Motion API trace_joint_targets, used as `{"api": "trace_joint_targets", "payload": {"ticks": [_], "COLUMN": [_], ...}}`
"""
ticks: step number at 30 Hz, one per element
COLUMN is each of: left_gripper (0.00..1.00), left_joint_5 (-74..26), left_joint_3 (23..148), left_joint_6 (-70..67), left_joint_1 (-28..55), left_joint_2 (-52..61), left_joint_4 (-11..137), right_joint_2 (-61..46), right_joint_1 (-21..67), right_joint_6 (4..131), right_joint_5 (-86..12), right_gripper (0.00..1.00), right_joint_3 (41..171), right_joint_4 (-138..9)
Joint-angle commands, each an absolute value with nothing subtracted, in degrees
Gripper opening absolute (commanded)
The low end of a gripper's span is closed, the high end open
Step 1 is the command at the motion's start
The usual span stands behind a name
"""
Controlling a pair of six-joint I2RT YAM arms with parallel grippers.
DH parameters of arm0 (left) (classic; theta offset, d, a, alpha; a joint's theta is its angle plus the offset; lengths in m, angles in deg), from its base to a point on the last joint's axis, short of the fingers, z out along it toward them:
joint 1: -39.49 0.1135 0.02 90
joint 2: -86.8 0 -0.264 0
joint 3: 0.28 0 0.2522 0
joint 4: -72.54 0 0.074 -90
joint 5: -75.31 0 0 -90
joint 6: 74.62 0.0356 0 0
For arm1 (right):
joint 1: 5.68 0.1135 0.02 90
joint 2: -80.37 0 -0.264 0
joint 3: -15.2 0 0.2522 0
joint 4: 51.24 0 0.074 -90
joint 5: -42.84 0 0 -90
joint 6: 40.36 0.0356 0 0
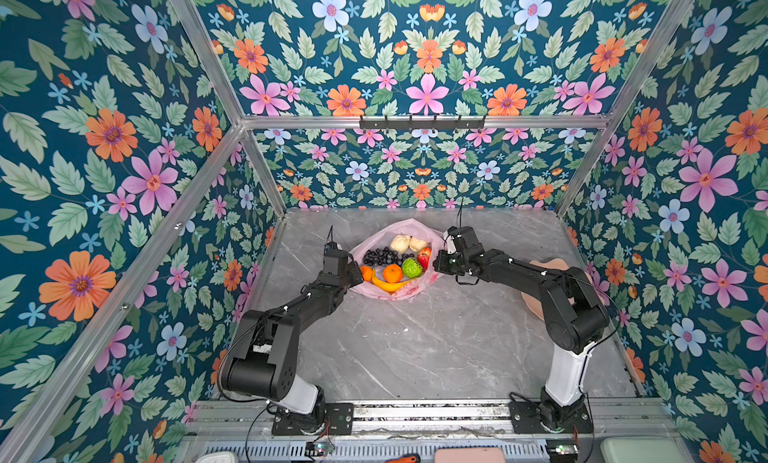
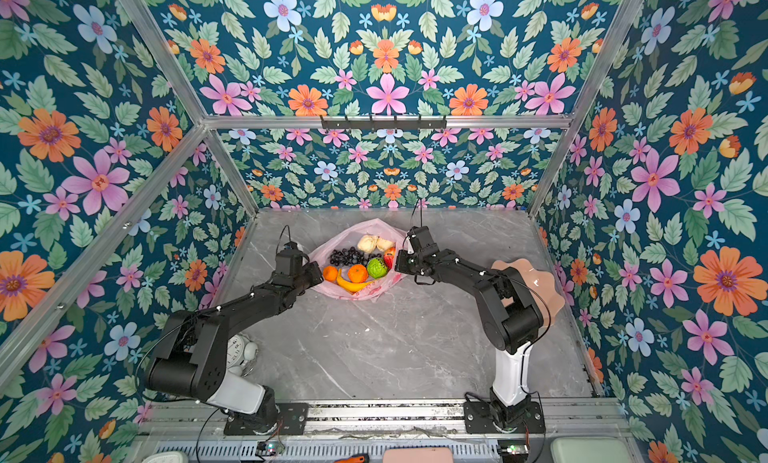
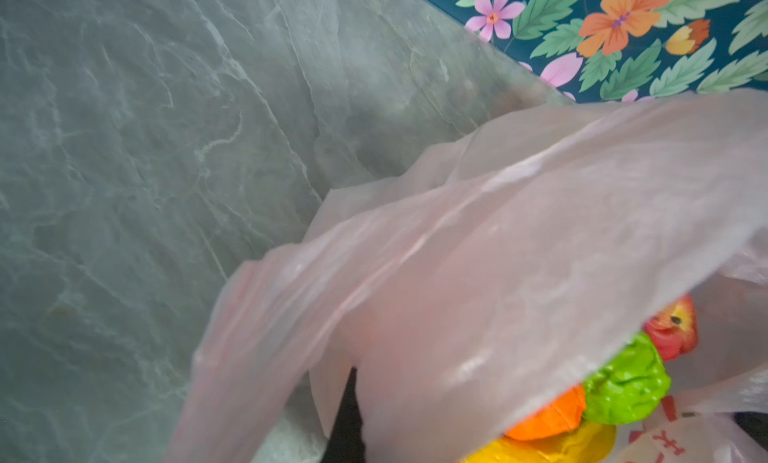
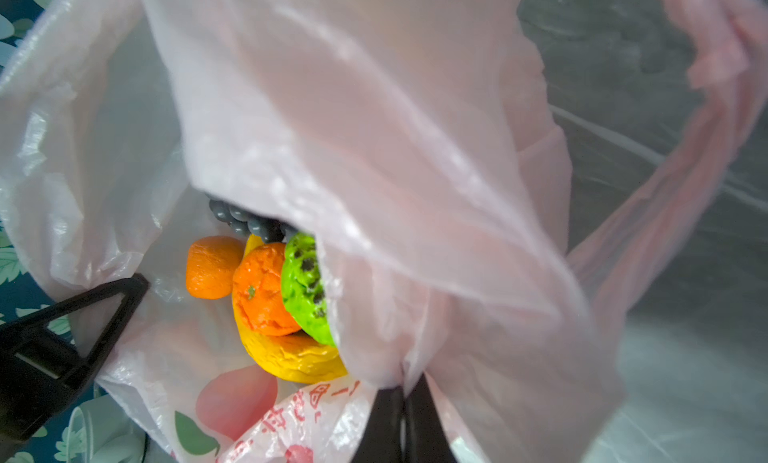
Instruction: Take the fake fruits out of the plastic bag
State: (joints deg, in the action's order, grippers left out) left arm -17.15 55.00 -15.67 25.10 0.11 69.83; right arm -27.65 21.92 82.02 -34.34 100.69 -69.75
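The plastic bag (image 1: 392,292) lies at the far middle of the grey marbled surface (image 1: 415,348), its mouth spread wide between the two arms. The left hand (image 1: 356,269) is clenched on the bag's rim at its nine o'clock edge; the right hand (image 1: 441,262) is clenched on the rim at three o'clock, film visibly pinched between its fingers in the right wrist view.

Handling, as a judgement: the bag is thin, limp film that will slip and collapse once released, so the rims or loop handles are the sound holds. The fake fruits (image 1: 395,259) look light, rigid and glossy, likely to roll. The banana (image 1: 388,285) offers a narrow waist; the orange (image 1: 392,273) and bumpy green fruit (image 1: 411,267) need a grip across the middle; the grape bunch (image 1: 380,257) is irregular and easier to catch.

View differences: both top views show all the contents, including the two cream-beige pieces (image 2: 376,243) at twelve o'clock and the apple (image 2: 389,257), plus a peach scalloped bowl (image 2: 536,286) behind the right arm. The left wrist view shows mostly draped film, with the apple (image 3: 673,330) peeking beneath. The right wrist view shows the second small orange piece (image 4: 210,267) and the bag's red print (image 4: 307,402), and hides the apple.
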Motion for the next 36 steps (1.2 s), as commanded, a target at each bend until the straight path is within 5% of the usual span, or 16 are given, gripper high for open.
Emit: {"api": "trace_joint_targets", "payload": {"ticks": [1,22,30,36], "left_gripper": [0.0,0.0,0.0,0.0], "left_joint_5": [-19.12,-20.71,-22.33,-22.41], "left_joint_3": [52.93,50.31,48.26,46.98], "left_joint_6": [-15.03,-10.91,-10.66,-10.72], "left_joint_1": [23.53,21.96,21.64,21.38], "left_joint_2": [1.25,1.37,2.24,2.73], "left_joint_4": [69.51,74.7,77.83,79.24], "right_joint_2": [-25.47,-24.73,-17.8,-8.63], "right_joint_1": [22.01,21.13,21.12,20.03], "right_joint_6": [81.5,83.12,81.47,79.38], "right_joint_5": [-35.25,-37.53,-39.28,-47.14], "right_gripper": [0.0,0.02,0.56,0.73], "right_joint_3": [97.32,98.02,96.95,95.54], "right_joint_4": [-70.99,-75.75,-80.89,-92.01]}}
